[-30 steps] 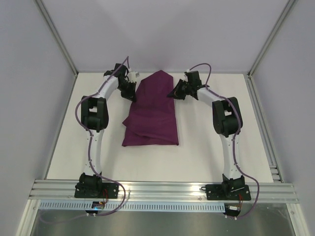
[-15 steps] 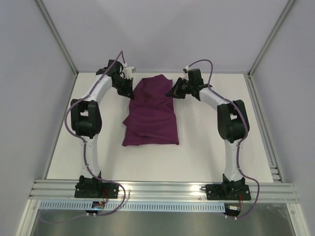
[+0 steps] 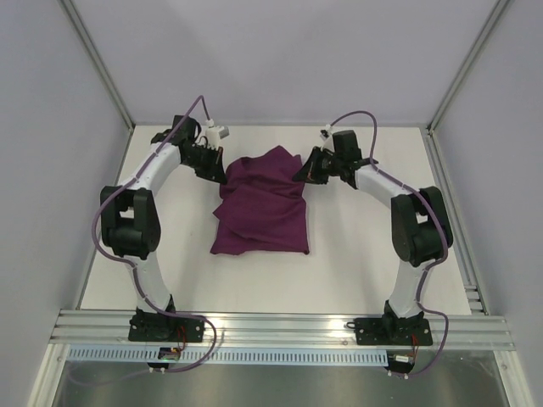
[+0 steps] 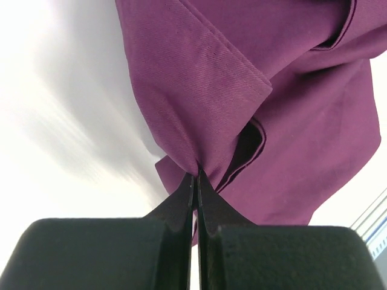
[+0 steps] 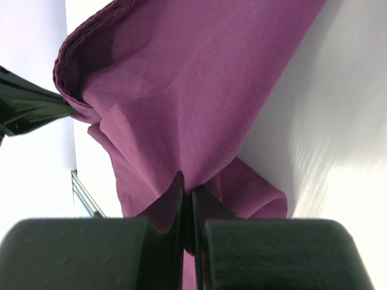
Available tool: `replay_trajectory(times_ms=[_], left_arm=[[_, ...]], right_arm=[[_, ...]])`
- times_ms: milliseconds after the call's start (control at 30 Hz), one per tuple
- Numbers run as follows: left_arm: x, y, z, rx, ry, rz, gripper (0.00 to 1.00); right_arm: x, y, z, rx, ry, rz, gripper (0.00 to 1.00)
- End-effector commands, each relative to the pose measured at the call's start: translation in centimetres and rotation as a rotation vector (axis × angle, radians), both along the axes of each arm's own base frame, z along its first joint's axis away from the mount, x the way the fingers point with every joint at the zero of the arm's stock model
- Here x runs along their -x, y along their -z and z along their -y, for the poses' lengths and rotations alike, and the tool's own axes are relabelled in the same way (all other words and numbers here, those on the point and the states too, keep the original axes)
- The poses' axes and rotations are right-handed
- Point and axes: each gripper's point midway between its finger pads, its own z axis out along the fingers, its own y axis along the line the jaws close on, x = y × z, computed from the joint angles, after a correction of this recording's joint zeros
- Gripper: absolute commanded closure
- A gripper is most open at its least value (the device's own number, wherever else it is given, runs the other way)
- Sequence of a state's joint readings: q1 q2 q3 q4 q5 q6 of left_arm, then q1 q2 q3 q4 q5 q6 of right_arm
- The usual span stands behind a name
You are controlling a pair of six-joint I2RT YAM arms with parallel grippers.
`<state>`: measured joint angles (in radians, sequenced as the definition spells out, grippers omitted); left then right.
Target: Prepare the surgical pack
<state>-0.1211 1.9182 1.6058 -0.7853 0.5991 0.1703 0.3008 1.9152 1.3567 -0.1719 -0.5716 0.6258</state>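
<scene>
The surgical pack shows as a dark purple cloth bundle [image 3: 260, 212] lying mid-table, its far part folded toward the near side. My left gripper [image 3: 219, 175] is shut on the cloth's far-left edge; in the left wrist view the pinch [image 4: 195, 175] gathers the cloth [image 4: 242, 72] into a pucker. My right gripper [image 3: 299, 174] is shut on the far-right edge, with the cloth [image 5: 199, 78] draped from its pinch [image 5: 188, 188]. The left fingertips [image 5: 36, 103] also show at the far fold in the right wrist view. No tray, instruments or gauze are visible; the cloth hides whatever lies under it.
White walls with aluminium posts enclose the white table [image 3: 356, 263] on three sides. An aluminium rail [image 3: 280, 326] carrying both arm bases runs along the near edge.
Both grippers have pulled the cloth's far flap toward the near side and higher. The raised peak still stands out at the cloth's far edge. Both elbows have swung outward.
</scene>
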Motion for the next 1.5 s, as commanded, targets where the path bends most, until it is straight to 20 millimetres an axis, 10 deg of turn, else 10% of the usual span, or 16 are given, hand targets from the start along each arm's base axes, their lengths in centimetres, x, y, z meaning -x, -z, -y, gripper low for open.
replay_trajectory(times_ms=[0, 733, 933, 1133, 1467], left_arm=[[0.5, -2.0, 0.0, 0.024, 0.070, 0.099, 1.00], [8.4, 0.9, 0.1, 0.071, 0.152, 0.001, 1.00], [10.1, 1.1, 0.2, 0.086, 0.186, 0.010, 0.77], [7.7, -0.5, 1.0, 0.128, 0.185, 0.054, 0.43], [2.2, -2.8, 3.3, 0.254, 0.144, 0.037, 0.29]], right_arm=[[1.6, -3.0, -0.5, -0.004, -0.056, 0.110, 0.96], [9.2, 2.7, -1.1, 0.079, -0.191, 0.018, 0.96], [10.7, 3.6, -1.4, 0.103, -0.215, 0.033, 0.90], [11.0, 4.6, -1.5, 0.126, -0.261, 0.037, 0.96], [11.5, 5.8, -1.1, 0.150, -0.296, 0.023, 1.00]])
